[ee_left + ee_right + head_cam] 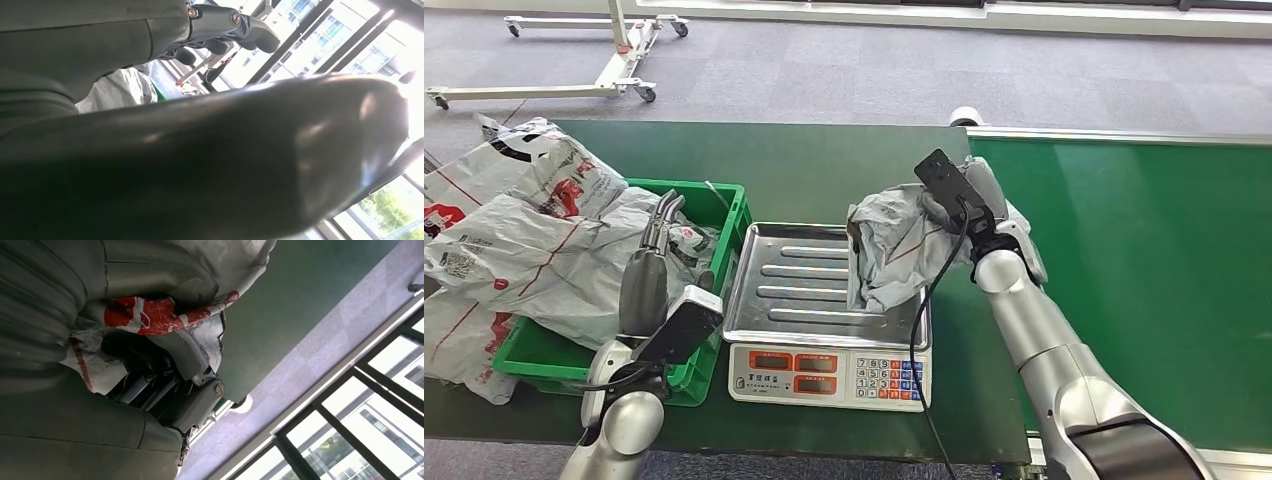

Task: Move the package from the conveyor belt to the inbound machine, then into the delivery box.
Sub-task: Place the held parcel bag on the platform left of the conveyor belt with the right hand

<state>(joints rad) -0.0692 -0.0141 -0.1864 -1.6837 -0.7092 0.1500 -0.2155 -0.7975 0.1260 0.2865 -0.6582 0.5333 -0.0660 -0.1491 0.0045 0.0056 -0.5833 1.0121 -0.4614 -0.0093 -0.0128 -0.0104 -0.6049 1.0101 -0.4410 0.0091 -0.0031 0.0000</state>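
Note:
My right hand [969, 200] grips a crumpled grey plastic package [889, 245] with red print [165, 315]. It holds the package over the right side of the scale's metal tray [804, 280]. The package's lower end reaches the tray; I cannot tell whether its weight rests there. The green conveyor belt [1144, 270] lies to the right of that arm. My left hand [649, 275] stands upright at the near right corner of the green delivery box [724, 195], its fingers [235, 25] straight and holding nothing.
Several grey and white packages [524, 230] fill the box and spill over its left side. The scale's keypad and display [829, 375] face me at the table's front edge. A black cable [919, 330] hangs from my right wrist across the tray's corner. A white wheeled frame [614, 70] stands on the floor behind.

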